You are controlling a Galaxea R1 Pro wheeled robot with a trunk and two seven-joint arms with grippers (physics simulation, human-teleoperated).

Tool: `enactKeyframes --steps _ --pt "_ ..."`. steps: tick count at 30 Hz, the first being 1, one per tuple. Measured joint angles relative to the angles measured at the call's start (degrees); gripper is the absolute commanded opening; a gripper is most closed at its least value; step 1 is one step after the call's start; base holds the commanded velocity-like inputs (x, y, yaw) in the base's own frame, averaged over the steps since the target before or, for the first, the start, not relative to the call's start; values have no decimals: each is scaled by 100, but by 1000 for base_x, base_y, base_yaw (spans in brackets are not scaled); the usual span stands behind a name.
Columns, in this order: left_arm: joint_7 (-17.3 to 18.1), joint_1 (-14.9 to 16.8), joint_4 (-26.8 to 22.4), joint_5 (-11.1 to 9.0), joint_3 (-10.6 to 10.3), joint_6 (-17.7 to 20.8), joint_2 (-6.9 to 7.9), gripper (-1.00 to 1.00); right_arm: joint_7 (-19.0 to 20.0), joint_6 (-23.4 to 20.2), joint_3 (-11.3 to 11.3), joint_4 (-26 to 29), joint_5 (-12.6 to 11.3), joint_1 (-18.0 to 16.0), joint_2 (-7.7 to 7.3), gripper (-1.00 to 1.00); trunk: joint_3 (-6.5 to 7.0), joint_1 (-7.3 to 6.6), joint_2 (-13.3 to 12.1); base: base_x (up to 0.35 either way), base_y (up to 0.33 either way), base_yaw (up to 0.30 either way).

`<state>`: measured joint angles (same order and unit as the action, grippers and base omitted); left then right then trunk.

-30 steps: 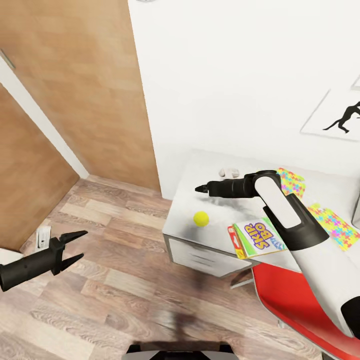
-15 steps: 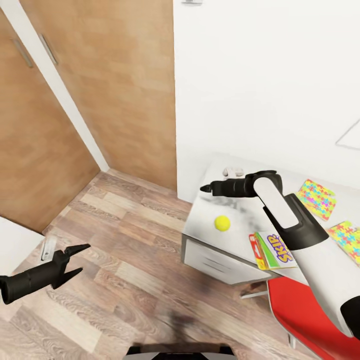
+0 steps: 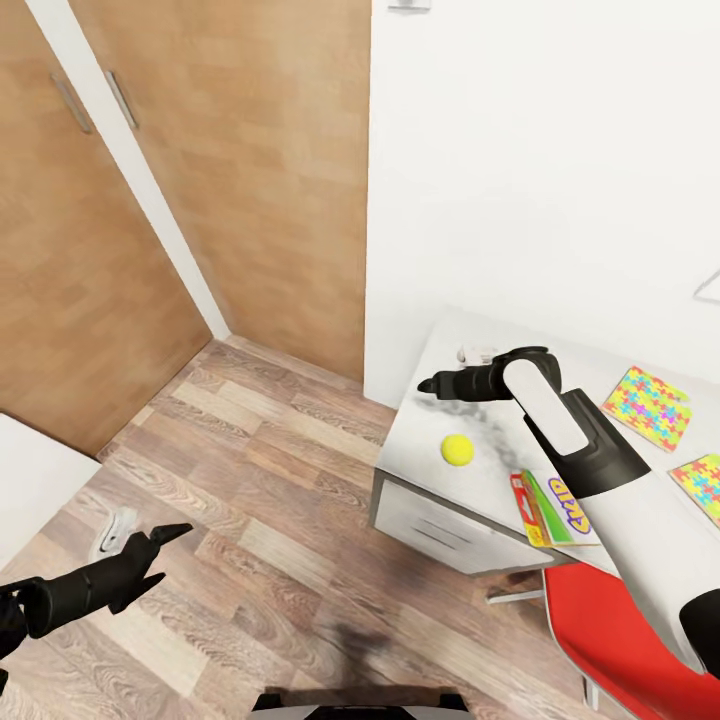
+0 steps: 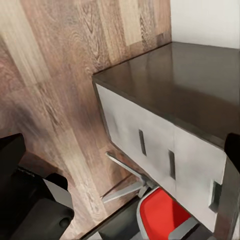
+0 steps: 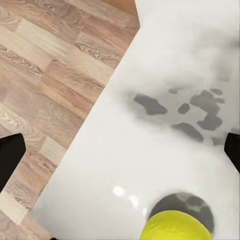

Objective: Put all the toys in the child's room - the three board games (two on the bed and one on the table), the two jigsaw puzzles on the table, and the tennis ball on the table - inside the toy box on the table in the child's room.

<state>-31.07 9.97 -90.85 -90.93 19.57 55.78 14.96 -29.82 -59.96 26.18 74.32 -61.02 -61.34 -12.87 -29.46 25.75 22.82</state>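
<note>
On the pale table (image 3: 437, 405) lies the yellow tennis ball (image 3: 458, 450), which also shows close under the fingers (image 5: 175, 227). The Skip-Bo board game (image 3: 555, 508) rests at the table's front edge, partly under my right arm. Two bright jigsaw puzzles (image 3: 648, 408) (image 3: 700, 478) lie further right. My right gripper (image 3: 428, 384) hovers open over the table's left end, just beyond the ball, nothing between its fingers (image 5: 120, 150). My left gripper (image 3: 160, 548) hangs open and empty over the wood floor, far left of the table. The toy box is out of view.
Wooden wardrobe doors (image 3: 200, 180) fill the back left. A red chair (image 3: 620, 640) stands under the table by its drawer front (image 3: 440, 530). A small white object (image 3: 478, 354) sits near the wall. The left wrist view has the dark side of the table's drawer unit.
The camera has swung left, so the table and its things sit further right in the picture. My left gripper has dropped lower. The right gripper stays open over the table.
</note>
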Motion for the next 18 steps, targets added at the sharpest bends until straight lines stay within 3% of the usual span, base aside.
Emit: enactKeyframes --steps 1,2,4,5,7,8,10,11,13,18 --pt "-5 -10 1 209 -4 -1 -70 100 -83 0 -1 -27 9 -2 0 100 0 0 0 0 0 24" --pt "-5 -10 1 213 -4 -3 -72 100 -86 0 -1 -28 4 -2 0 100 0 0 0 0 0 19" --pt "-7 -32 2 641 -13 -6 -222 100 -231 0 -3 -69 16 -4 0 100 1 0 0 0 0 15" --pt "-7 -32 2 646 -13 -6 -224 100 -233 0 -2 -69 13 -4 0 100 1 0 0 0 0 12" --pt "-7 -56 2 1053 -18 -13 -401 100 -341 0 -3 -95 22 -3 0 100 1 0 0 0 0 10" --pt "-7 -57 2 1060 -18 -14 -404 100 -343 1 -3 -95 19 -3 0 100 1 0 0 0 0 8" --pt "4 -74 3 1435 -20 -20 -598 100 -424 0 -6 -115 27 -3 -3 100 1 0 0 0 0 6" --pt "4 -74 3 1443 -20 -20 -601 100 -426 1 -6 -115 25 -3 -3 100 1 0 0 0 0 5" --pt "1 -85 3 1737 -20 -25 -784 100 -485 1 -7 -138 32 -3 -3 100 1 0 0 0 0 4" --pt "4 -94 3 2000 -20 -22 -977 100 -551 1 -1 -210 36 0 -4 100 1 0 0 0 0 3"
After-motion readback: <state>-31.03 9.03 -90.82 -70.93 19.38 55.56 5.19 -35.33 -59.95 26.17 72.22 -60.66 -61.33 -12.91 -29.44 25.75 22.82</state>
